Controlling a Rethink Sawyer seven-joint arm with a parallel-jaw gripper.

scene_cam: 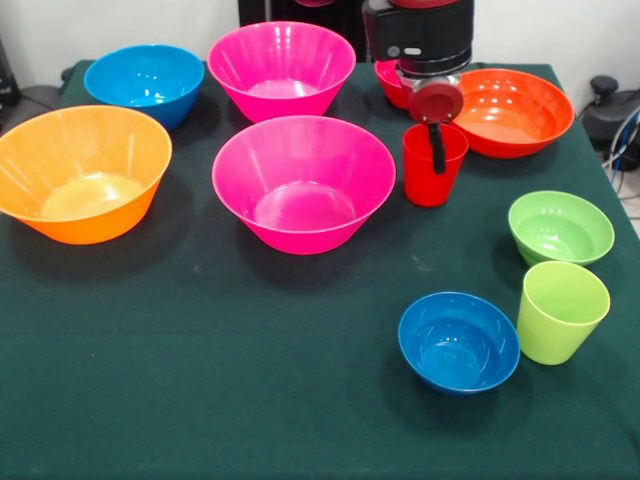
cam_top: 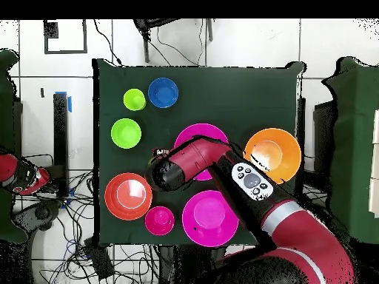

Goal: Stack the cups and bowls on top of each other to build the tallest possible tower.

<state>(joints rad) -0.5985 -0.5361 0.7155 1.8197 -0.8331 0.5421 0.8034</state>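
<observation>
- Red cup (scene_cam: 433, 165) stands upright on the green table (scene_cam: 250, 400), just beside the wide red-orange bowl (scene_cam: 512, 110) and near the closer of the two big pink bowls (scene_cam: 304, 183).
- Gripper (scene_cam: 437, 148) hangs straight over that cup, with one dark finger (scene_cam: 437, 146) hanging outside its near wall. I cannot tell whether the fingers are pinched on the wall or parted; the overhead view hides them under the arm (cam_top: 194, 161).
- No tower exists yet: every piece sits alone on the cloth.
- Judged from the pose, the step in hand is taking the red cup by its rim, probably to serve as the base.
- To do it well, the cup wall should sit squarely between the fingers before closing, since a thin, smooth plastic wall can slip or tip if caught off-centre.
- Lifting should go straight up, because the red-orange bowl sits just beside the cup and a sideways drag could nudge it.
- Farther from the red cup, toward the camera, are the small green bowl (scene_cam: 561, 226), the lime green cup (scene_cam: 562, 311) and a small blue bowl (scene_cam: 459, 341).
- Well apart from the red cup on its other side sit the yellow-orange bowl (scene_cam: 80, 172), the mid-sized blue bowl (scene_cam: 145, 80) and the second pink bowl (scene_cam: 281, 66).
- A small red bowl (scene_cam: 392, 82) is partly hidden behind the gripper housing.
</observation>
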